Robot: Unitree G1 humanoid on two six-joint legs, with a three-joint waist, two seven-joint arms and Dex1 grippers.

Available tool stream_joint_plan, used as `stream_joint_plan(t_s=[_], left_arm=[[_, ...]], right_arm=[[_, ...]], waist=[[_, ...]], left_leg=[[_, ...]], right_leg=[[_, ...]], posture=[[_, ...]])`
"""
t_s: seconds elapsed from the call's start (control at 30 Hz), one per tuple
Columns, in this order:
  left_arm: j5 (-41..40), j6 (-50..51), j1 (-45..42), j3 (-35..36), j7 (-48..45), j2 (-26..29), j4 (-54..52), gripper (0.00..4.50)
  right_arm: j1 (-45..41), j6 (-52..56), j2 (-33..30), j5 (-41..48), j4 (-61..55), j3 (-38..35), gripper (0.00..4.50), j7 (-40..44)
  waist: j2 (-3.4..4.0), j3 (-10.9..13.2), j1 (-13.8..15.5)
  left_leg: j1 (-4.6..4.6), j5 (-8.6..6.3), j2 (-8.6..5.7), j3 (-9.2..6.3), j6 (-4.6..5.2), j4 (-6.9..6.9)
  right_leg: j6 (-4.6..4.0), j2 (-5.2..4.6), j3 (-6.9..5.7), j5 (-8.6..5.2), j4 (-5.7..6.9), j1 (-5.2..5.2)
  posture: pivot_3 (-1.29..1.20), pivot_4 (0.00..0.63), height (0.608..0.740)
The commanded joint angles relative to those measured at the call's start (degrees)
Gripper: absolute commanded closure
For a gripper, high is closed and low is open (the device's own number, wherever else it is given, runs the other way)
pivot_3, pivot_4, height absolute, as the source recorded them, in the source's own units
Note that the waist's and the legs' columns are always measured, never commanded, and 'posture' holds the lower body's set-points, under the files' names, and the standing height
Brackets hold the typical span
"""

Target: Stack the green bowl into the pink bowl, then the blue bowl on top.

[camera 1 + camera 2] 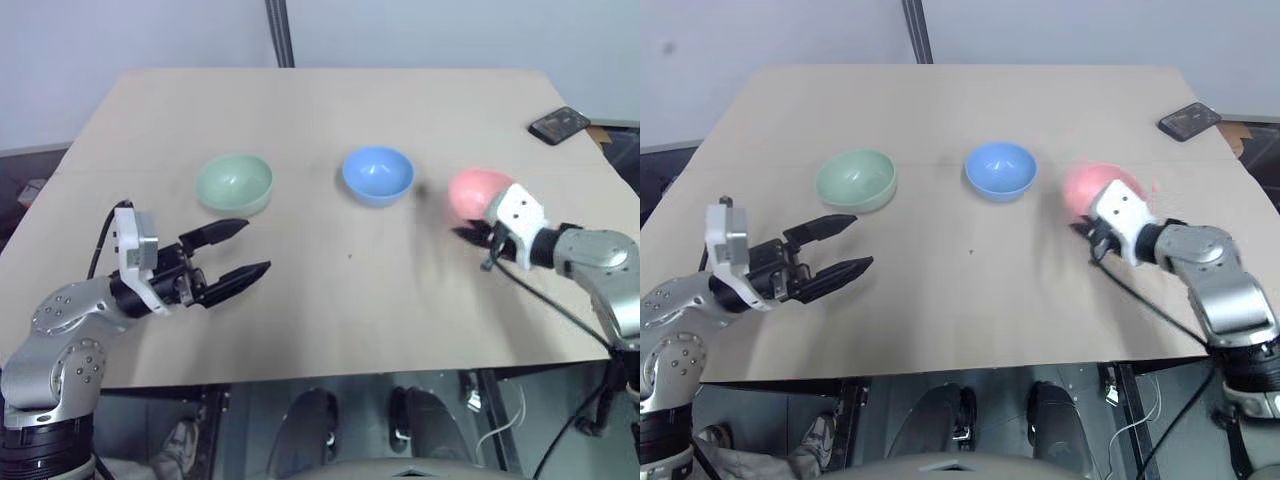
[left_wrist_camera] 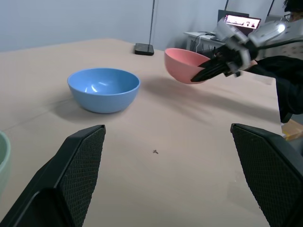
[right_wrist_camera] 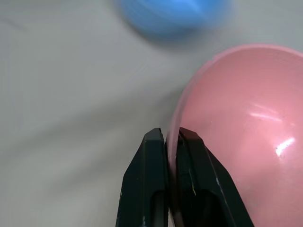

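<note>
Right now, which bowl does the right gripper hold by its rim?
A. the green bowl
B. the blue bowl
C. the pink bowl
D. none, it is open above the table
C. In the right wrist view the right gripper has its two black fingers shut on the rim of the pink bowl; the green bowl and the blue bowl sit untouched on the table.

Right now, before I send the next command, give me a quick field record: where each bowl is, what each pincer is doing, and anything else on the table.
green bowl: on the table, left of the row, upright, nothing in it
blue bowl: on the table, middle, upright, nothing in it
pink bowl: tilted, lifted off the table, rim pinched
right pincer: shut on the pink bowl's rim
left pincer: open, holding nothing, short of the green bowl
phone: far right corner of the table
stack: not started
</note>
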Motion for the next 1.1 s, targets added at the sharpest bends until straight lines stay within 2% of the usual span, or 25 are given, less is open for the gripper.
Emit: stream_joint_plan(t_s=[0.03, 0.17, 0.3, 0.33, 0.37, 0.5, 0.53, 0.67, 0.8, 0.9, 1.1], left_arm=[[-0.45, -1.19, -0.54, 1.33, 0.13, 0.15, -0.01, 0.0], [-0.27, -1.26, -1.01, 1.14, 0.7, -0.2, 1.37, 0.0], [1.21, -1.51, -1.43, 0.47, 2.32, -0.45, 1.81, 0.0], [1.3, -1.37, -1.48, 0.39, 2.71, -0.48, 1.77, 0.0], [1.33, -1.21, -1.51, 0.33, 2.97, -0.54, 1.66, 0.0], [4.82, -2.45, -2.66, -0.62, 5.47, -0.04, 1.97, 0.0], [6.53, -2.93, -3.18, -1.37, 6.64, 0.12, 1.55, 0.0], [18.86, -3.48, -5.52, -5.33, 17.29, 1.14, -1.07, 0.0], [30.72, 2.73, -13.03, -12.15, 26.53, 4.26, -0.73, 0.0], [38.14, 6.25, -20.99, -20.33, 27.06, 6.89, 3.14, 0.0], [45.0, 16.26, -32.44, -31.64, 25.27, 6.44, 11.01, 0.0]], right_arm=[[0.34, -0.37, 0.98, 2.52, -7.73, 4.46, 4.44, 3.75], [-4.27, -5.37, 5.9, -4.81, -1.67, 14.31, 4.44, 3.24], [-8.25, -7.55, 9.82, -6.77, 5.72, 18.75, 4.44, 5.63], [-8.52, -7.75, 10.28, -6.49, 6.34, 18.88, 3.71, 6.41], [-8.55, -8.03, 10.51, -6.41, 6.64, 18.77, 3.48, 6.92], [-7.67, -7.36, 13.23, -2.23, 2.82, 14.06, 1.47, 5.48], [-7.41, -4.76, 14.01, 1.77, -0.04, 10.85, 1.17, 4.95], [-6.95, 4.79, 13.87, 14.75, -9.38, 1.41, 1.17, 3.55], [-5.43, 8.16, 11.68, 18.06, -14.17, -3.44, 1.17, 0.23], [-4.14, 7.36, 12.06, 18.04, -14.12, -5.52, 1.17, -2.86], [-2.34, 6.1, 11.62, 17.1, -14.73, -6.36, 1.17, -5.86]], waist=[[0.0, 0.0, 0.06], [-0.06, -0.03, 0.06], [-0.05, -0.03, 0.09], [-0.05, -0.03, 0.17], [-0.05, -0.03, 0.25], [-0.05, -0.02, 0.09], [-0.04, -0.02, 0.12], [-0.04, -0.02, 0.29], [-0.07, -0.03, 0.51], [-0.07, -0.03, 0.35], [-0.08, -0.03, -0.01]], left_leg=[[-0.01, 0.0, 0.0, 0.0, 0.0, 0.0], [0.02, 0.0, -0.02, -0.04, 0.01, 0.06], [0.06, 0.0, -0.04, -0.02, 0.0, 0.07], [0.05, 0.01, -0.04, -0.04, -0.01, 0.07], [0.04, 0.01, -0.04, -0.05, -0.02, 0.07], [-0.02, 0.01, -0.04, -0.06, -0.02, 0.06], [-0.02, 0.01, -0.05, -0.06, -0.02, 0.06], [0.01, 0.01, -0.04, -0.09, -0.03, 0.06], [0.01, 0.0, -0.06, -0.16, -0.02, 0.06], [0.01, 0.0, -0.09, -0.15, -0.02, 0.06], [-0.05, 0.01, -0.15, 0.06, -0.02, 0.05]], right_leg=[[0.0, 0.0, 0.0, 0.0, 0.0, 0.0], [-0.06, -0.04, -0.05, -0.05, -0.02, 0.08], [-0.2, -0.04, -0.03, -0.11, 0.04, 0.07], [-0.16, -0.03, -0.05, -0.07, 0.06, 0.07], [-0.08, -0.03, -0.06, -0.02, 0.07, 0.07], [-0.03, -0.03, -0.09, 0.02, -0.04, 0.07], [-0.03, -0.03, -0.09, 0.02, -0.04, 0.07], [-0.03, -0.04, -0.11, 0.03, 0.0, 0.09], [-0.04, -0.05, -0.16, 0.02, 0.0, 0.13], [-0.03, -0.05, -0.18, 0.02, 0.03, 0.12], [-0.02, 0.08, 0.05, 0.02, 0.11, -0.09]], posture=[[0.0, 0.15, 0.74], [0.0, 0.15, 0.74], [0.0, 0.15, 0.74], [0.0, 0.15, 0.74], [0.0, 0.15, 0.74], [0.0, 0.15, 0.74], [0.0, 0.15, 0.74], [0.0, 0.15, 0.74], [0.0, 0.15, 0.74], [0.0, 0.15, 0.74], [0.0, 0.15, 0.74]])
